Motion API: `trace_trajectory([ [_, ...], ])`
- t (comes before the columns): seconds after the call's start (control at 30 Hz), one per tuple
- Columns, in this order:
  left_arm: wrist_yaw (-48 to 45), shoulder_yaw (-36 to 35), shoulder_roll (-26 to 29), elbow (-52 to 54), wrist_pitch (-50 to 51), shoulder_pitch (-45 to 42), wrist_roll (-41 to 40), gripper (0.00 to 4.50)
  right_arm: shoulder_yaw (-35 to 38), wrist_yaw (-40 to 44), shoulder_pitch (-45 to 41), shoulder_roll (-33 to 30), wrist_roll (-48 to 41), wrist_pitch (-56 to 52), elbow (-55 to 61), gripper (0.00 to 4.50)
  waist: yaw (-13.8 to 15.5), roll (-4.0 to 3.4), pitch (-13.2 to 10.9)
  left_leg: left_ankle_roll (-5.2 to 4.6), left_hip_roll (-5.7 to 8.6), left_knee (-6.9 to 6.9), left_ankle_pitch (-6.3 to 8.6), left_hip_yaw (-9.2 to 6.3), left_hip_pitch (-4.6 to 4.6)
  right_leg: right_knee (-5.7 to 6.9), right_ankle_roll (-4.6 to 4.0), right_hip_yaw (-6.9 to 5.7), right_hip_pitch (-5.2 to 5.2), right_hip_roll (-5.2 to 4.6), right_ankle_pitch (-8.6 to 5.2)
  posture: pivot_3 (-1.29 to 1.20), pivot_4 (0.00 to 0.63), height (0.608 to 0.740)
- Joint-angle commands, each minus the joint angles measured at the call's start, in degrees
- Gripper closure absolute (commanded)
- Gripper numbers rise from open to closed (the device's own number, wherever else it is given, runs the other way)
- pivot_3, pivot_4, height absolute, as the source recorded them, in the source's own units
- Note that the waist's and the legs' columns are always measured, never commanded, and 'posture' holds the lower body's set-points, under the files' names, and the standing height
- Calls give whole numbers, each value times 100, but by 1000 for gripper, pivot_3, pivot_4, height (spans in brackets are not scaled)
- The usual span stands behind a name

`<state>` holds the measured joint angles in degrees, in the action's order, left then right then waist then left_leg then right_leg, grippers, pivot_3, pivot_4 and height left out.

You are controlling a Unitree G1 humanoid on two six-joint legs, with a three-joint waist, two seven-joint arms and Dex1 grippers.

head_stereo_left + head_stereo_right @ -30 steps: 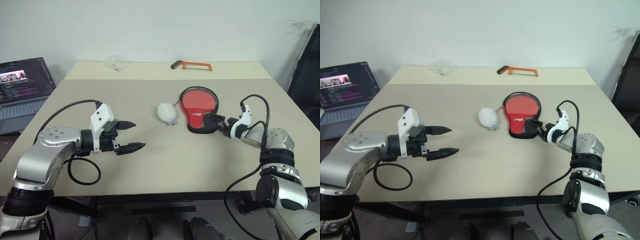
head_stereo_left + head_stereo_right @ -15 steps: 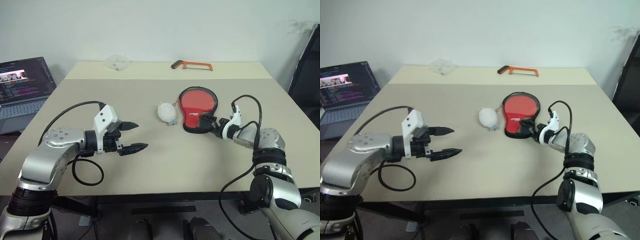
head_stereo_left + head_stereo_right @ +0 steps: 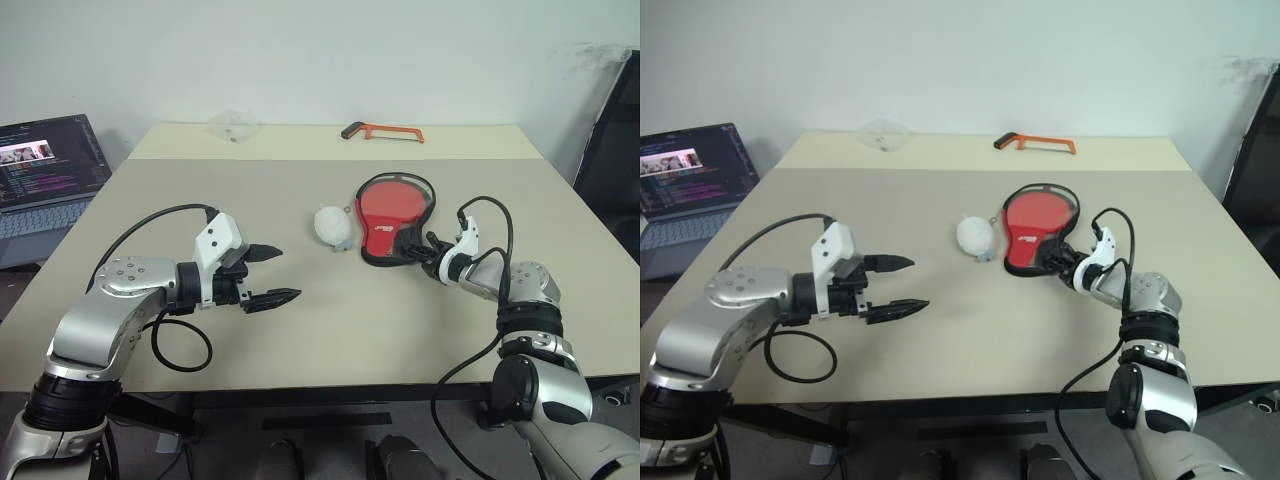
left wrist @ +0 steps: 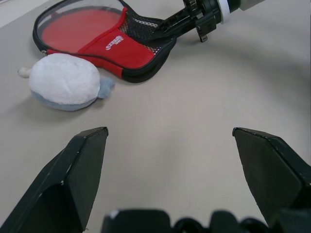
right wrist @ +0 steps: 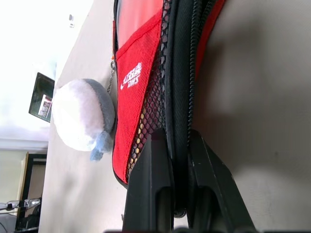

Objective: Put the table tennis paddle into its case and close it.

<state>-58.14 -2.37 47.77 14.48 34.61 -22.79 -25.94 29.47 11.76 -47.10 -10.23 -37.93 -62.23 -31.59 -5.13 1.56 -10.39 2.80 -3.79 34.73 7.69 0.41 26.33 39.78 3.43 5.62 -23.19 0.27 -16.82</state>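
Paddle (image 4: 80, 29) already inside the case (image 3: 390, 215), right gripper (image 5: 173, 160) fingers pinching its black zipper edge, left gripper (image 3: 272, 275) spread empty; zipping left.

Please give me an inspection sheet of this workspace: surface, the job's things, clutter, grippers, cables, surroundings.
Surface: beige table, no spills seen.
Job's things: the case lies flat right of centre, round end open, a plain red face showing inside; white fuzzy ball rests beside it on its cord. Whether that face is the paddle, cannot tell.
Clutter: orange hacksaw and a clear plastic item at the far edge.
Grippers: right gripper has its jaws shut on the case's narrow end; left gripper hovers above the table, jaws open, holding nothing.
Cables: black cable loops at each wrist, off the case.
Surroundings: open laptop to the left, white wall behind.
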Motion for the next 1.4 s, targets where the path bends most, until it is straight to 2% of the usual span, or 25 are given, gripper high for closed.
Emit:
trace_trajectory([
  [0.03,-23,-28,21,6,-128,-57,26,0,-234,-50,392,288,-321,-843,611,4459,-1,0,0,0,-1,-7,0,-1,0,-1,-3,0,0,1,-1,0,150,740],
  [0.13,-43,-16,30,-22,-142,-67,39,0,-277,-103,682,380,-521,-1374,1275,4459,0,1,1,0,-4,-25,0,-7,-2,0,-18,-8,-4,6,-9,0,150,740],
  [0.3,-153,67,55,-165,-196,-159,98,0,-754,98,1671,350,-1018,-2714,2997,4459,19,13,8,0,-6,-71,0,-10,-23,1,-47,-14,-4,10,-26,0,150,740],
  [0.5,-317,136,102,-348,-257,-304,162,0,-1237,345,2563,-274,-1742,-3027,4065,4459,27,18,11,-1,-14,-83,4,-13,-33,6,-61,-20,-2,17,-42,0,150,740],
  [0.73,-471,191,144,-525,-286,-487,239,0,-1769,541,3366,-1113,-2622,-3027,4692,4459,39,30,19,-1,-13,-82,4,-12,-33,4,-58,-21,0,15,-44,0,150,740],
  [0.9,-530,192,173,-550,-284,-527,276,0,-1831,635,3604,-1396,-2880,-3027,4810,4459,48,38,24,-1,-13,-81,4,-12,-33,4,-57,-20,1,15,-44,0,150,740],
  [1.07,-553,173,193,-550,-281,-535,297,0,-1937,667,3677,-1415,-2869,-3027,4902,4459,49,48,30,-1,-13,-81,4,-14,-34,4,-56,-21,1,15,-44,0,150,740],
  [1.2,-539,165,184,-547,-281,-531,321,0,-2157,584,3612,-1546,-2373,-2725,4999,4459,49,56,35,-1,-14,-81,4,-14,-34,4,-57,-22,1,15,-45,0,150,740],
  [1.27,-520,149,175,-541,-265,-525,321,0,-1991,572,3494,-1533,-2339,-2594,4982,4459,48,60,37,-1,-14,-81,4,-14,-34,4,-57,-21,1,15,-45,0,150,740],
  [1.4,-506,95,203,-584,-284,-521,336,0,-1790,784,3346,-1941,-2426,-2584,5231,3309,48,60,37,-1,-12,-77,3,-12,-36,4,-51,-14,0,14,-42,0,150,740],
])
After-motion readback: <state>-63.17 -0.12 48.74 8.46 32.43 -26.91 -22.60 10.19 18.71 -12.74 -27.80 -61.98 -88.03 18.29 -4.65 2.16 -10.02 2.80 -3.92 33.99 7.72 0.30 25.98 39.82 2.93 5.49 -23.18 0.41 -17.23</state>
